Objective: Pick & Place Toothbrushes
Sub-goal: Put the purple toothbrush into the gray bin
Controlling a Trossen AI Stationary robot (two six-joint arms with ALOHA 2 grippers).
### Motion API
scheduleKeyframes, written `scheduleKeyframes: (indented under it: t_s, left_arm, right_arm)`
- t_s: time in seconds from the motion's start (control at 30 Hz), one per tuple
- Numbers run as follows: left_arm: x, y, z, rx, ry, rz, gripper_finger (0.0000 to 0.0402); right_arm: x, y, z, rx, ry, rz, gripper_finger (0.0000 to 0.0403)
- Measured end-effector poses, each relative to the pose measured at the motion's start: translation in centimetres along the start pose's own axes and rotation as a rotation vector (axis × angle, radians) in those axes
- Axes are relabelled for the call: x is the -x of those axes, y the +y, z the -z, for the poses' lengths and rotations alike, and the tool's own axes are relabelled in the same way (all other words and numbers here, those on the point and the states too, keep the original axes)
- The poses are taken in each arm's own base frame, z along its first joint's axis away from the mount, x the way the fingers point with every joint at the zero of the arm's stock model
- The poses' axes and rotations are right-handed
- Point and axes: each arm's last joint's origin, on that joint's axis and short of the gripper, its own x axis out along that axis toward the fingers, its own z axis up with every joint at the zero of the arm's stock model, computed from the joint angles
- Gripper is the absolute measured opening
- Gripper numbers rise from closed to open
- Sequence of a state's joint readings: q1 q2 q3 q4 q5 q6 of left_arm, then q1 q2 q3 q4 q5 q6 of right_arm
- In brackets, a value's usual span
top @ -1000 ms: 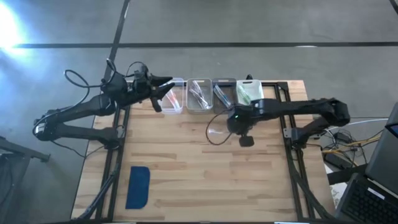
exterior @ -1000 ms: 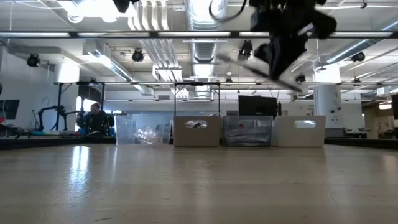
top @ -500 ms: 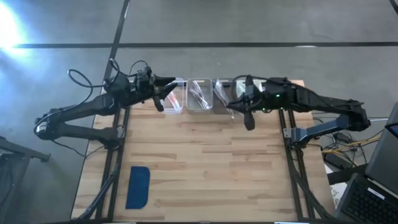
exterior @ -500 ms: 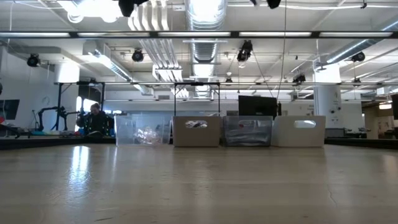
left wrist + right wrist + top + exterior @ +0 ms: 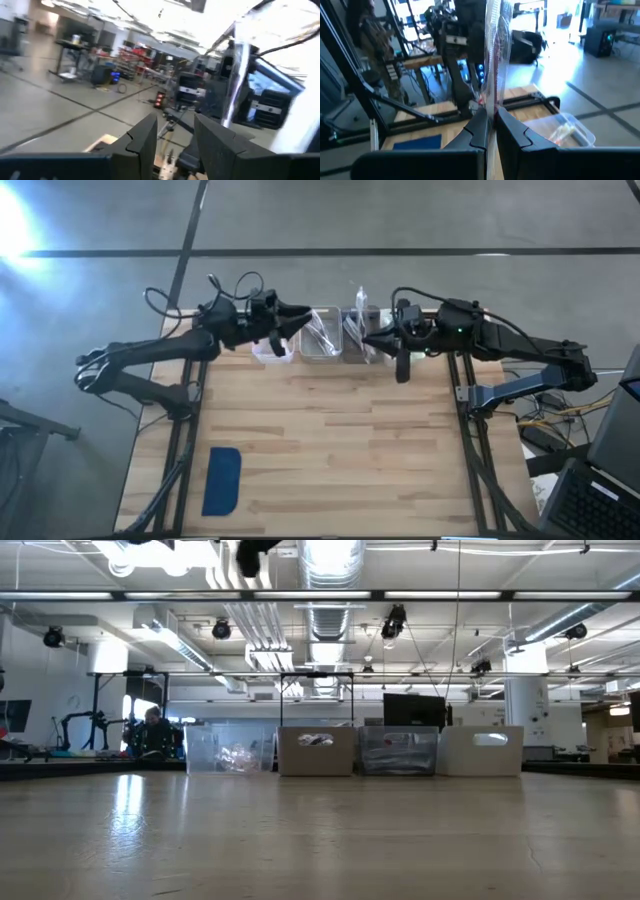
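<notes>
My right gripper (image 5: pixel 368 337) hovers over the row of small bins (image 5: pixel 320 338) at the table's far edge, shut on one toothbrush (image 5: pixel 493 50) in a clear wrapper that stands up above the fingers. My left gripper (image 5: pixel 303 320) hangs open just to its left, pointing toward it, with nothing between its fingers (image 5: pixel 145 137). The left wrist view shows that toothbrush (image 5: pixel 234 75) farther off. More toothbrushes lie in the bins (image 5: pixel 560 131). My right gripper pinches the wrapped toothbrush near its lower end (image 5: pixel 490 106) between its two fingers. The fingers lie about level and point toward the table's left. The toothbrush rises almost upright above them, clear of the bins and the table.
The small bins (image 5: pixel 315 750) stand side by side along the far edge. A flat dark-blue pad (image 5: pixel 222 480) lies near the front left corner. The wooden tabletop (image 5: pixel 330 440) between them is bare. A person (image 5: pixel 152 730) sits in the room beyond.
My right gripper has risen high near the far edge, over the bins. It has tipped from pointing down to about level, so the toothbrush now stands upright. My left gripper has moved right, toward the right gripper, and has rolled a little.
</notes>
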State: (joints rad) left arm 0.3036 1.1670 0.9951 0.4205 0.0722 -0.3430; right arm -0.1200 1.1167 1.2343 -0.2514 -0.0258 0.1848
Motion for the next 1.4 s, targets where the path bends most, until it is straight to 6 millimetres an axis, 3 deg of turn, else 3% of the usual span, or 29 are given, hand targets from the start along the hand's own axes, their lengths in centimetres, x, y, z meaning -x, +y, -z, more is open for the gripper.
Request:
scheduleKeyframes:
  t_s: [0.13,0.37,0.77,1.23,1.4]
  left_arm:
    - [-1.8,-0.5,0.3,0.01,0.009,0.122,0.0151]
    - [-5.3,-1.0,0.4,-0.024,0.022,0.186,0.0207]
    - [-10.4,-1.5,0.7,0.005,0.065,0.357,0.0211]
    - [-12.2,-2.0,0.8,-0.013,0.059,0.402,0.0206]
    - [-12.5,-1.9,0.8,-0.042,0.045,0.382,0.0168]
  right_arm:
    - [0.0,0.0,-0.1,0.0,-0.007,-0.001,0.0013]
    - [0.0,0.0,-0.1,0.001,-0.008,-0.003,0.0013]
    - [0.0,0.1,-0.4,0.036,-0.039,-0.007,0.0013]
    - [0.1,-0.3,-0.6,0.062,-0.056,0.034,0.0013]
    - [0.1,-0.4,-0.6,0.063,-0.053,0.041,0.0013]
